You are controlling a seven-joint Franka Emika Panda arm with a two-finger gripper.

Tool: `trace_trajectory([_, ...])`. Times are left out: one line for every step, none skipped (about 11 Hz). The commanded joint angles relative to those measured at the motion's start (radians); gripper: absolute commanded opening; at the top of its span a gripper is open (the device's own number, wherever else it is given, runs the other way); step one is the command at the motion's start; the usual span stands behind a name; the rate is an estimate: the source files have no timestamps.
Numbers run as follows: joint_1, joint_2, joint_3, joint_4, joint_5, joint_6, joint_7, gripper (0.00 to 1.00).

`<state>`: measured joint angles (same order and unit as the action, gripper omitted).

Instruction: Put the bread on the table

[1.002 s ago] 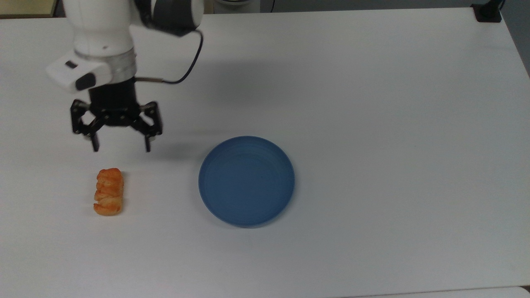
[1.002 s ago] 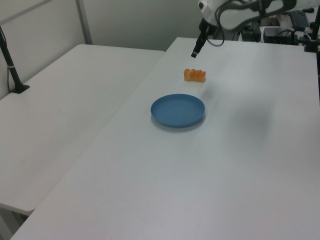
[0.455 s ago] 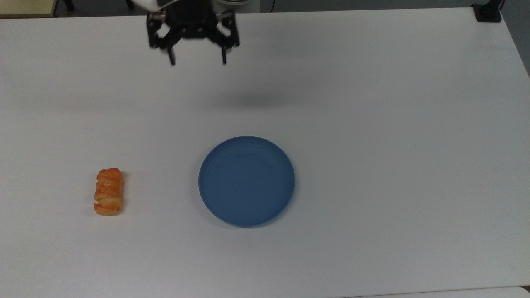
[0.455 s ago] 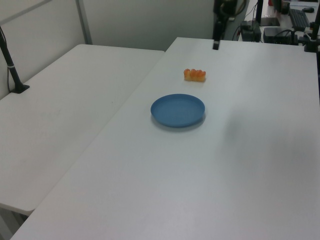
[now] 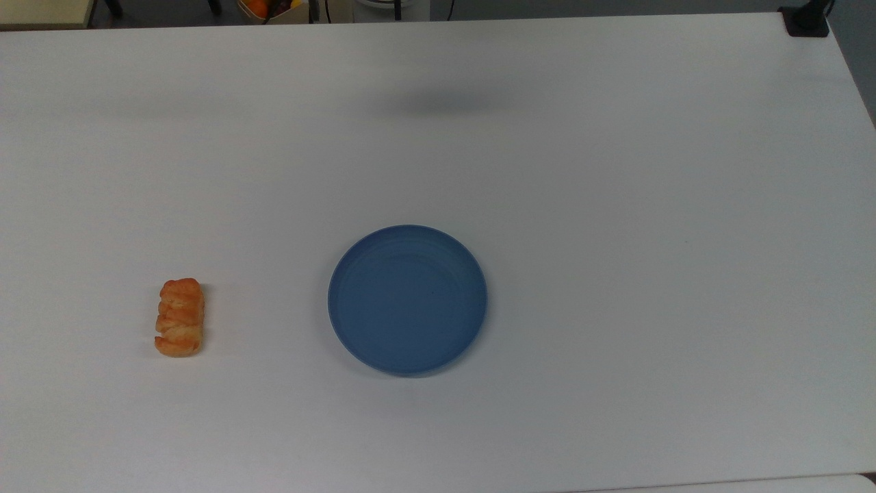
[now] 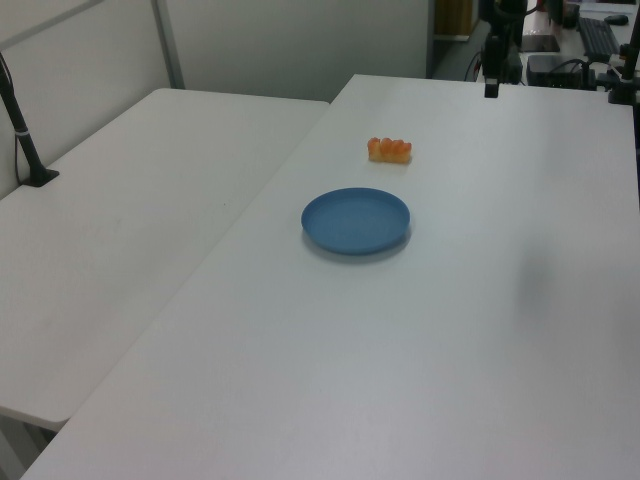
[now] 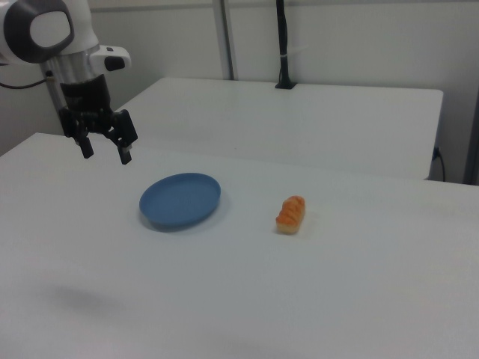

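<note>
Lying flat on the white surface (image 5: 616, 205), the bread (image 5: 180, 317) sits well apart from the blue plate (image 5: 408, 299), toward the top view's left, with its long axis running toward the near and far edges in that view. Bare white tabletop surrounds it on every side; the near edge in the top view is some way off, and the top view's left edge lies beyond the frame. In the left view the bread (image 6: 390, 150) rests beyond the plate (image 6: 356, 220), not far from the seam where a second white table (image 6: 120, 220) butts up alongside. In the right view the bread (image 7: 291, 214) lies to the plate's (image 7: 180, 200) right with clear space all around.

The claw (image 7: 105, 148) hangs in the air in the right view, above and past the plate toward the right view's left, its two fingers spread wide apart and holding nothing. A white arm (image 7: 52, 34) carries it from above. In the left view a dark finger (image 6: 491, 88) hangs near the far edge of the surface. The top view gives a soft shadow (image 5: 438, 103) on the surface near the far edge. A black post (image 7: 283, 45) stands on the second table in the right view.
</note>
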<state>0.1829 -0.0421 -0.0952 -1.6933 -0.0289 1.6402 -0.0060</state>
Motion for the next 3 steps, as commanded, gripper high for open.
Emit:
trace_trajectory([0.017, -0.027, -0.021, -0.034, -0.043, -0.022, 0.055, 1.0])
trace_trajectory([0.015, -0.027, -0.023, -0.032, -0.043, -0.022, 0.055, 1.0])
trace_trajectory([0.017, -0.024, -0.024, -0.031, -0.043, -0.019, 0.054, 1.0])
